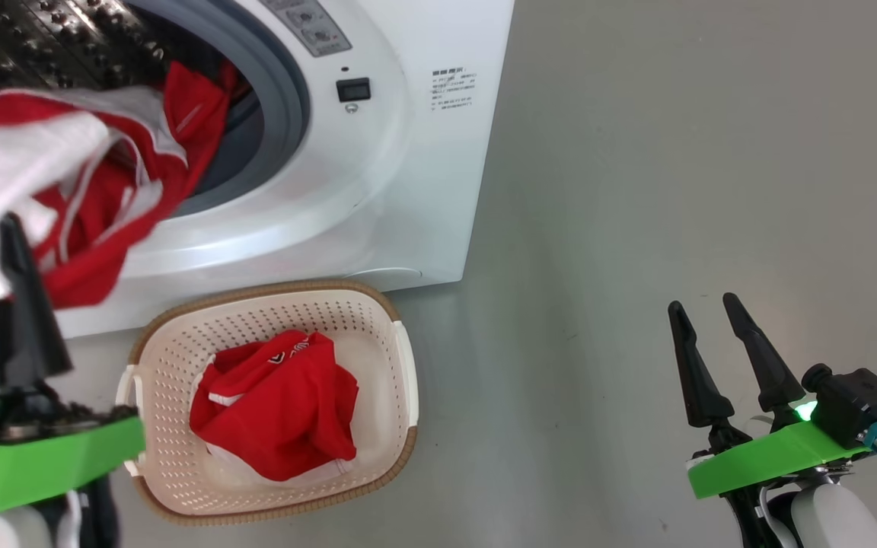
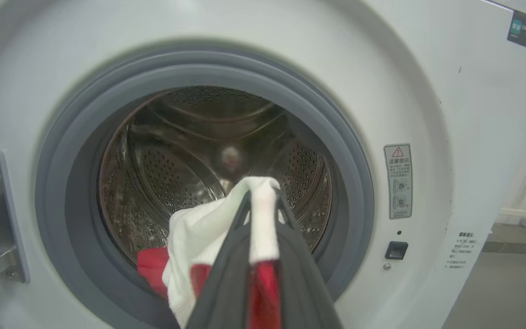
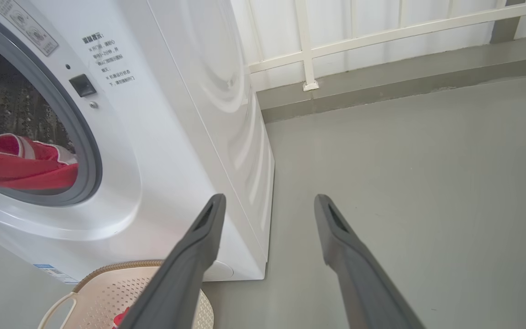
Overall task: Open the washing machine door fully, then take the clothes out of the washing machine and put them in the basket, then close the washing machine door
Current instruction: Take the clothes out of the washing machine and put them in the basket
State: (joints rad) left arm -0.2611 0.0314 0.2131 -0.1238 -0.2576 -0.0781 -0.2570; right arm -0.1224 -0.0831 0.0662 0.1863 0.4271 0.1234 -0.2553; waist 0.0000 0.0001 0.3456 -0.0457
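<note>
garment (image 1: pixel 96 198), red and white, hangs pinched in the left gripper (image 2: pixel 263 194), its tail ahead over the lip of the washing machine (image 1: pixel 423 190). best draw back till it clears, then release above the basket (image 1: pixel 400 358) below; right gripper (image 1: pixel 703 301) gapes.

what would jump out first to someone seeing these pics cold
The bright red-and-white garment hanging out of the washing machine mouth at upper left grabs the eye, pinched in the shut left tool. Just below, on the grey floor, a second red garment lies crumpled in the cream basket. At lower right, the right tool stands open, holding nothing.
</note>
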